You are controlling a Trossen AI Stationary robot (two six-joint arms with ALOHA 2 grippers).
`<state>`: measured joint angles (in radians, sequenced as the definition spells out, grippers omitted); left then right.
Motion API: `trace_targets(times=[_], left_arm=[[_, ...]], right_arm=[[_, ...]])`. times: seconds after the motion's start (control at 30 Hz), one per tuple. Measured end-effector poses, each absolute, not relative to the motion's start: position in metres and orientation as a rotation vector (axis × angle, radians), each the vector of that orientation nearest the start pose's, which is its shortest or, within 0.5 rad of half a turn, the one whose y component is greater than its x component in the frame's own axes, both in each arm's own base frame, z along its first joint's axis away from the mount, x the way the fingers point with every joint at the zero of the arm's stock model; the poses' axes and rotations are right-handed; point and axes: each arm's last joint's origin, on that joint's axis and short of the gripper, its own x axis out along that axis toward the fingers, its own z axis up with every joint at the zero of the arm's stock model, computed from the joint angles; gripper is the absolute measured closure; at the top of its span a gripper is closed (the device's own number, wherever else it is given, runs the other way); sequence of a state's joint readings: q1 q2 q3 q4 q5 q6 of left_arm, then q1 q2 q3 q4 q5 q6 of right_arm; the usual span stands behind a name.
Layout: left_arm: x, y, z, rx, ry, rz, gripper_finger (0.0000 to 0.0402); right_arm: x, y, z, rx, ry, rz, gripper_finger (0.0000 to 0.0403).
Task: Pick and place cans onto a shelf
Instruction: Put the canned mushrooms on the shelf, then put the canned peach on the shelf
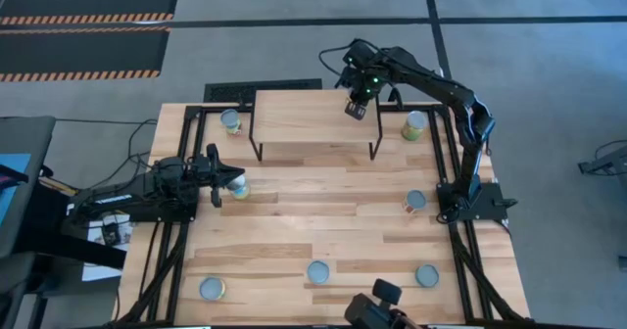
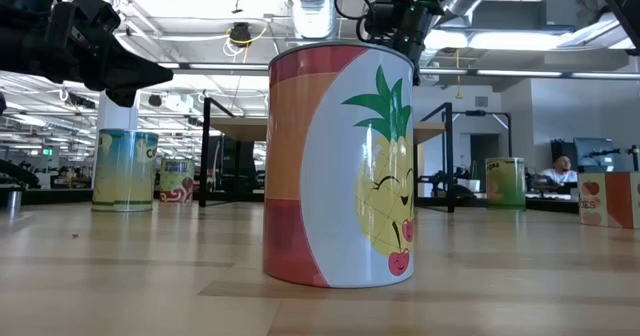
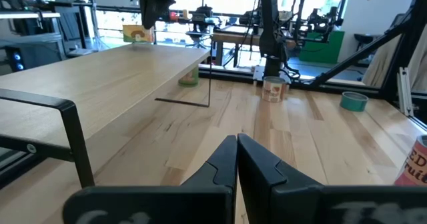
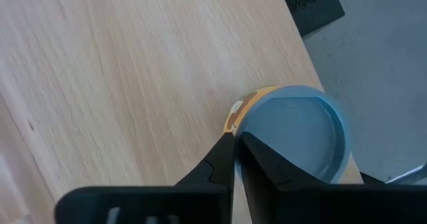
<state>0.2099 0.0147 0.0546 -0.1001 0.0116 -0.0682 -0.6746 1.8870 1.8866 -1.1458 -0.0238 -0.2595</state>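
While the right gripper [image 1: 356, 109] hung over the shelf [image 1: 304, 117] with fingers slightly open beside an upright can [image 4: 293, 134] there, the left gripper [image 1: 215, 175], fingers clenched on nothing, waited over the tabletop [image 1: 323, 231].

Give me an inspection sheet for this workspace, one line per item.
Surface: light-wood tabletop, no spills seen.
Job's things: one can on the shelf near its edge; seven cans on the tabletop, one beside the left gripper.
Clutter: nothing seen.
Grippers: left gripper shut, empty; right gripper slightly open above the shelf can.
Cables: cable left of the table.
Surroundings: striped floor mats; person far off.
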Motion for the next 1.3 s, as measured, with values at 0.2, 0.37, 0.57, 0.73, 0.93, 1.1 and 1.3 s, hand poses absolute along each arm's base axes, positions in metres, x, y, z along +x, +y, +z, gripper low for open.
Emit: trace_targets(times=[0.2,0.37,0.57,0.73,0.93,1.1,1.3], left_arm=[[0.093,0.019,0.171,-0.075,0.053,0.200,0.0401],[0.093,0.019,0.171,-0.078,0.053,0.199,0.0401],[0.093,0.019,0.171,-0.078,0.054,0.199,0.0401],[0.093,0.019,0.171,-0.079,0.056,0.200,0.0401],[0.093,0.019,0.171,-0.081,0.056,0.179,0.0401],[0.094,0.014,0.172,-0.083,0.051,0.060,0.0401],[0.094,0.009,0.172,-0.084,0.052,-0.017,0.0401]], right_arm=[[0.303,-0.242,0.327,0.170,1.146,-0.430,0.0349],[0.303,-0.241,0.326,0.183,1.145,-0.438,0.0343],[0.303,-0.241,0.326,0.184,1.145,-0.439,0.0333],[0.305,-0.240,0.327,0.178,1.143,-0.435,0.0327],[0.308,-0.220,0.342,0.121,1.132,-0.382,0.0347],[0.313,-0.182,0.360,0.003,1.065,-0.275,0.0393],[0.327,-0.137,0.349,-0.086,0.810,-0.095,0.0393]])
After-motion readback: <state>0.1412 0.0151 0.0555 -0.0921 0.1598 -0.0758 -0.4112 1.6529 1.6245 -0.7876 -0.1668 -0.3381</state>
